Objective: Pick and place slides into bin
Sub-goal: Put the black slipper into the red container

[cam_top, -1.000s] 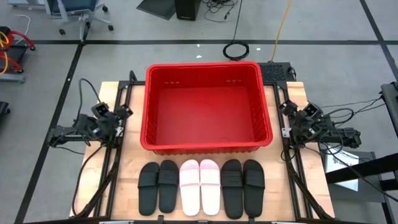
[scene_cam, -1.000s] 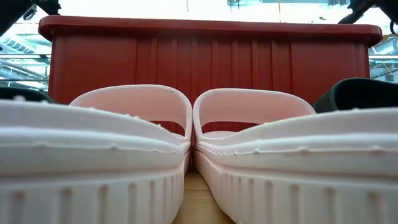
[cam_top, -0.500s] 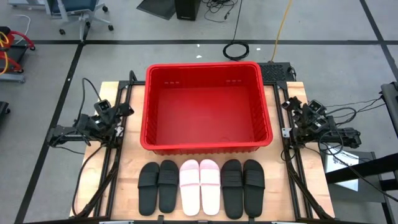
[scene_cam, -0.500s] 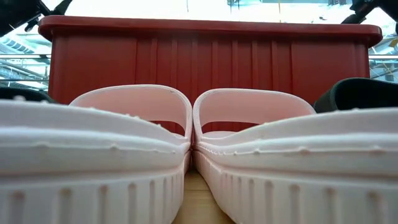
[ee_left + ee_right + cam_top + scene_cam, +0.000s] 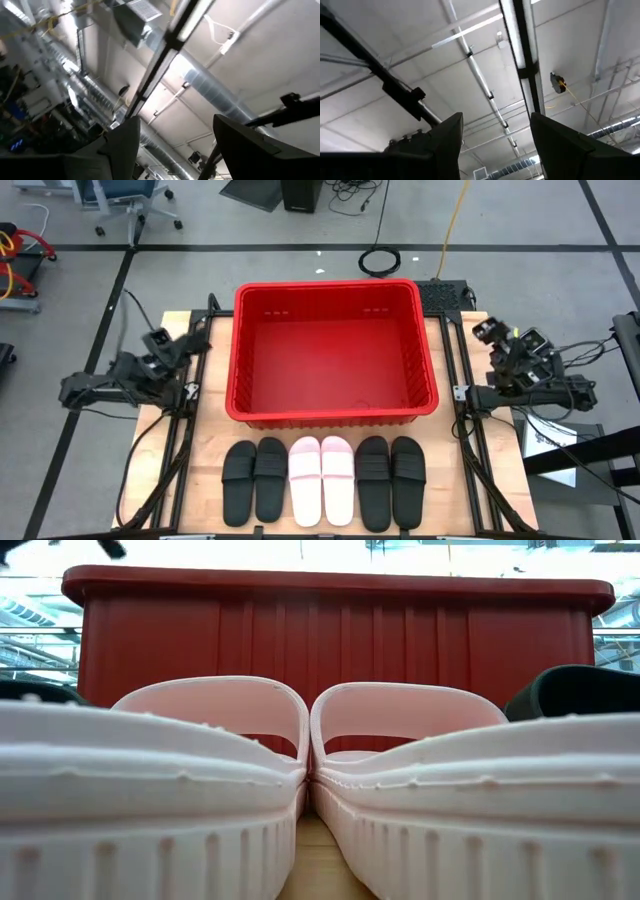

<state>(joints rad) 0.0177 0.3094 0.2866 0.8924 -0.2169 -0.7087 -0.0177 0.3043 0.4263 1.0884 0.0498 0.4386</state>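
Six slides lie in a row, soles down, at the table's near edge: two black (image 5: 254,479), two pale pink (image 5: 321,479) and two black (image 5: 390,479). The pink pair fills the low view (image 5: 300,740), with a black strap (image 5: 575,690) at its right. The red bin (image 5: 330,350) stands behind them, mid-table, with nothing in it. My left gripper (image 5: 188,344) is open beside the bin's left wall. My right gripper (image 5: 484,331) is open beside its right wall. Both wrist views show only ceiling between the spread fingers (image 5: 175,150) (image 5: 495,145).
The bin's near wall (image 5: 330,635) rises close behind the slides. Black frame rails (image 5: 185,430) (image 5: 468,430) run along both sides of the wooden table. Bare wood lies between the bin and the slides.
Both grippers have risen and tipped upward, moving a little away from the bin toward the table's far edge. Their dark parts have left the top right corner of the low view, but a little still shows at the top left. The slides and the bin have stayed still.
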